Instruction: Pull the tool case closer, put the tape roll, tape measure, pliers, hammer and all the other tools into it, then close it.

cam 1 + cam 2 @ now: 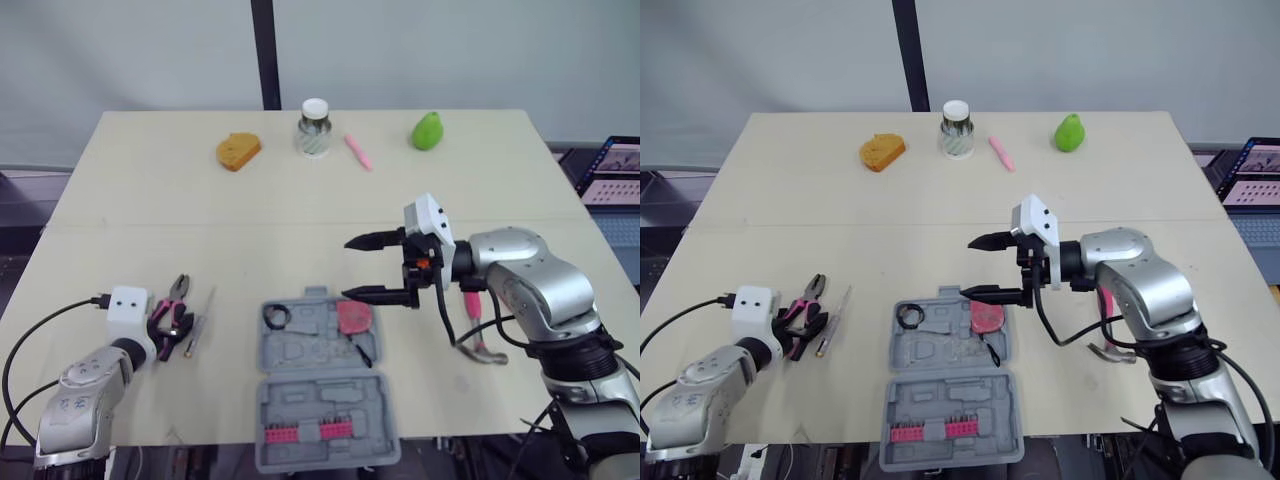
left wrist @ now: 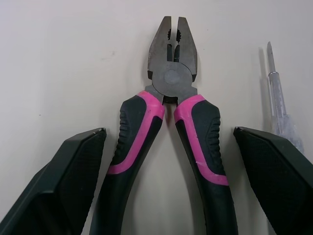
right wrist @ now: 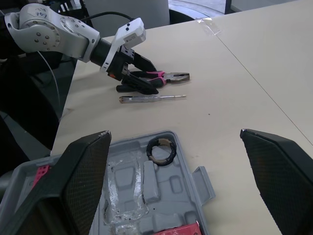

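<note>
At the surface's [image 1: 130, 200] near left corner, the left end effector [image 2: 168, 131] lies low over the pink-and-black pliers [image 2: 171, 78]. Its fingers [image 2: 73, 171] are spread, one on each outer side of the two handles with a gap showing on both sides, so nothing is gripped. Just beside the pliers, on the side towards the case, lies a clear-handled tester screwdriver [image 2: 276, 98], roughly parallel to them.

Near the front edge at the centre sits the grey tool case [image 1: 310, 345], lying open with its two halves flat. The farther half holds the black tape roll [image 3: 161, 151] in its left corner and the pink tape measure [image 1: 353, 317] towards its right; the nearer half carries a row of pink bit holders [image 1: 300, 432].

The right end effector [image 1: 346, 268] hangs above the case's far right corner, pointing towards the robot's left, its fingers [image 1: 380, 239] wide apart and empty. To the right of the case, partly behind that arm, the pink-handled hammer [image 1: 472, 305] lies on the surface.

Along the far edge stand a slice of bread, a white-capped jar [image 1: 315, 128], a pink pen [image 1: 358, 151] and a green pear [image 1: 428, 131].
</note>
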